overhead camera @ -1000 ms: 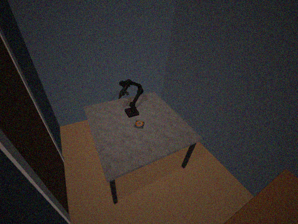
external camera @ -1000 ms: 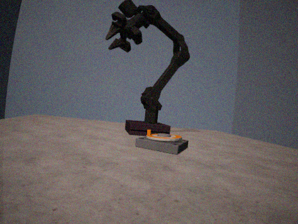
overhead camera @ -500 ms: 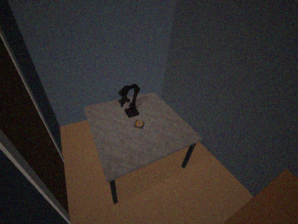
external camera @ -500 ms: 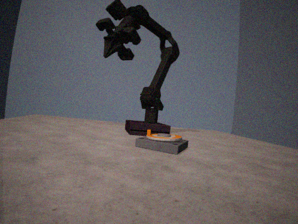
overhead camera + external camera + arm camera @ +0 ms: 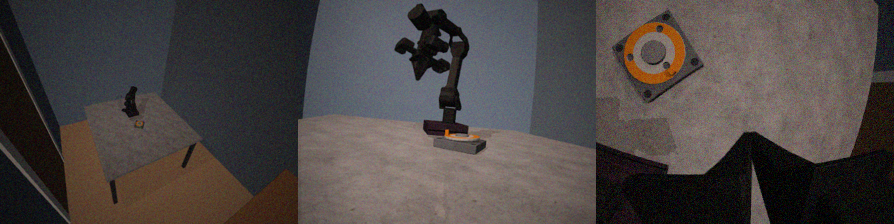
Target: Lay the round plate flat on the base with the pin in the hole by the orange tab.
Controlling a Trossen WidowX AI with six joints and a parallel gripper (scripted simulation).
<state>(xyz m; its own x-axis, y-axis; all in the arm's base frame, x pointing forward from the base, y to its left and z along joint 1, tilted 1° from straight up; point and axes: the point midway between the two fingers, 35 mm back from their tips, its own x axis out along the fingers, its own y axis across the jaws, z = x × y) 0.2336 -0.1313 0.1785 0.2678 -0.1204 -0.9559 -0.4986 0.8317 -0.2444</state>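
In the exterior view a broad stretch of speckled grey tabletop [image 5: 376,176] runs from the near edge up to the grey square base [image 5: 459,145], with nothing else standing on it on either side. On the base lies the round plate [image 5: 462,136], orange-rimmed with a pale inner ring, and its orange tab [image 5: 446,133] stands up at the left edge; whether the plate sits flat or rides tilted on the pin cannot be told from here. Just behind the base sits the arm's dark mount [image 5: 446,126], and the arm rises from it and folds forward, so the tool [image 5: 418,77] hangs high above the tabletop, up and to the left of the plate and well apart from it. Its fingers are clenched together to a point with nothing between them. In the wrist view the closed fingers fill the lower frame and the plate [image 5: 655,52] shows far off toward the upper left, the base's corners dark around it, with bare tabletop between. From the top view the base [image 5: 139,124] lies near the middle of the tabletop [image 5: 126,151], with open surface to every edge and the arm standing toward the far edge. Beyond the tabletop are dim blue walls meeting in a corner, an orange-brown floor, and a dark panel on the left.
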